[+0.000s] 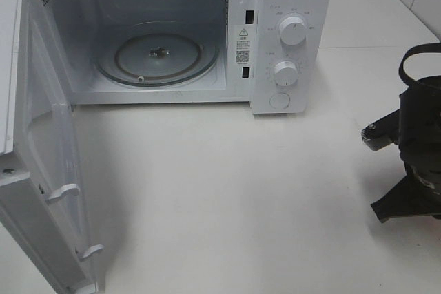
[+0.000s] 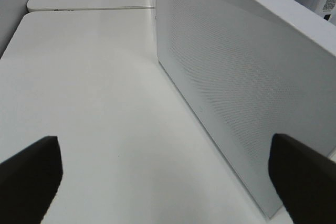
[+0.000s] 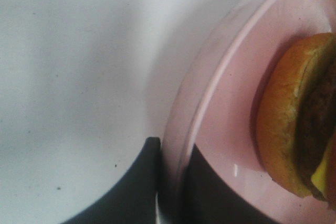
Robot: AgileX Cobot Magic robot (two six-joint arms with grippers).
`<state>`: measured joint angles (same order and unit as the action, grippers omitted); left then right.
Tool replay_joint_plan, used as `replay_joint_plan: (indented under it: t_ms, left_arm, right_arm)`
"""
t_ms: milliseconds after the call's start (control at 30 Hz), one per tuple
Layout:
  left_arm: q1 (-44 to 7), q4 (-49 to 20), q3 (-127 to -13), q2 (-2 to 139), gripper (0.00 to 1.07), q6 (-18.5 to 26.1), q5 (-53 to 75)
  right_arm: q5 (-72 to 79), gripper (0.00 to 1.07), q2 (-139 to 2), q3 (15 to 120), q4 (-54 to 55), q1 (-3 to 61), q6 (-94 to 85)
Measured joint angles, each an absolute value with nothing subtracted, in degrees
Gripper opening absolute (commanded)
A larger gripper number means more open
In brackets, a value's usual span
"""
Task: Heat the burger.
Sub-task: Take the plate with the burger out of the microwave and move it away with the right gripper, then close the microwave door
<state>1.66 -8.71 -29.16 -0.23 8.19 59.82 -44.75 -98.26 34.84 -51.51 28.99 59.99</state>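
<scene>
The burger [image 3: 294,129], with a golden-brown bun and a yellow cheese edge, lies on a pink plate [image 3: 220,77] in the right wrist view only. My right gripper [image 3: 170,182] is shut on the plate's rim, one dark finger [image 3: 139,187] outside the rim and one inside. In the exterior high view only the black right arm [image 1: 417,142] and a sliver of the plate show, at the right edge, and the burger is out of frame there. My left gripper [image 2: 163,166] is open, its fingertips [image 2: 31,177] wide apart over the white table, holding nothing.
A white microwave [image 1: 289,46] stands at the back with its door [image 1: 41,156] swung open to the left and a glass turntable [image 1: 158,53] inside. The door's perforated panel [image 2: 236,77] stands close beside my left gripper. White table [image 1: 227,191] lies in front.
</scene>
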Motion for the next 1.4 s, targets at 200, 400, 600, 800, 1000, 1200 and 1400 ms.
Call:
replay_joint_plan:
  t_ms: [200,400,600,800,1000,1200,1400]
  left_arm:
    - [1.7,-8.7,-29.2,-0.2,1.00,8.2,59.8]
    - [1.7,-8.7,-29.2,-0.2,1.00,8.2,59.8]
    - [1.7,-8.7,-29.2,-0.2,1.00,8.2,59.8]
    - [1.7,-8.7,-29.2,-0.2,1.00,8.2,59.8]
    - [1.7,-8.7,-29.2,-0.2,1.00,8.2,59.8]
    - [1.7,-8.7,-29.2,-0.2,1.00,8.2,59.8]
    - [1.7,-8.7,-29.2,-0.2,1.00,8.2,59.8]
  right_arm:
    - [-43.0,0.07,-101.8,34.9,-53.8,28.2,64.6]
    - [-43.4,0.24,-103.0,34.9,-54.7,28.2,65.4]
    - [-43.7,0.41,-103.0,35.2,-53.6,28.2,65.3]
    - [-43.8,0.45,-101.1,37.4,-48.3,28.2,59.8]
    - [-43.6,0.45,-90.3,39.7,-40.3,28.2,48.6]
    - [-42.2,0.54,-78.6,40.9,-31.5,28.2,35.6]
    - [-40.8,0.72,-69.3,40.9,-23.8,28.2,25.0]
